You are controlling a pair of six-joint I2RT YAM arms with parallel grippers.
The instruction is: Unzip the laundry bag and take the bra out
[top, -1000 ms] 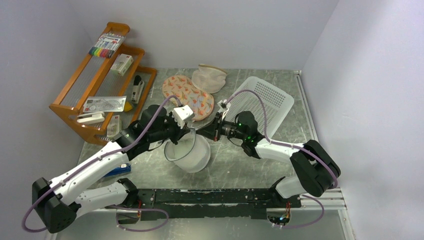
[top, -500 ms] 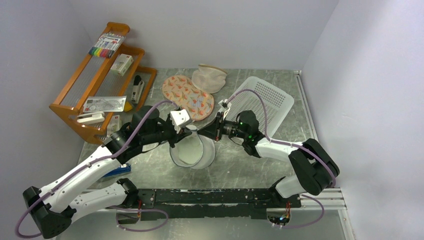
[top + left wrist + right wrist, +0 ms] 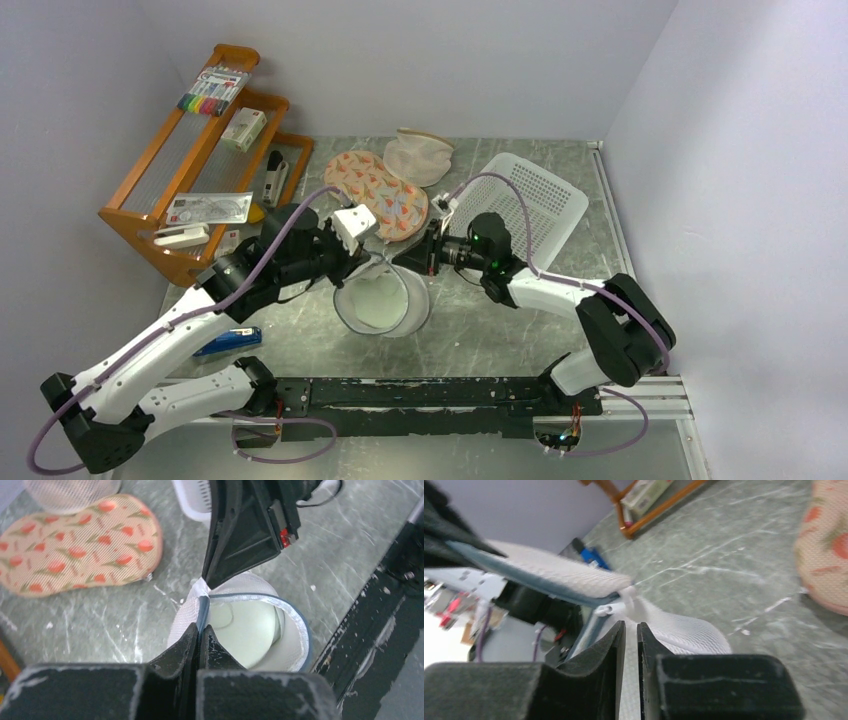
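- White mesh bag sits mid-bench, mouth gaping, dark zip rim ringing a pale inside.
- I see left jaws pinched on its rim.
- Right jaws slightly open just off the mesh beside them.

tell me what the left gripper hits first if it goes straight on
Probably the right gripper, which faces it just beyond the laundry bag rim that the left gripper pinches; depth is unclear.
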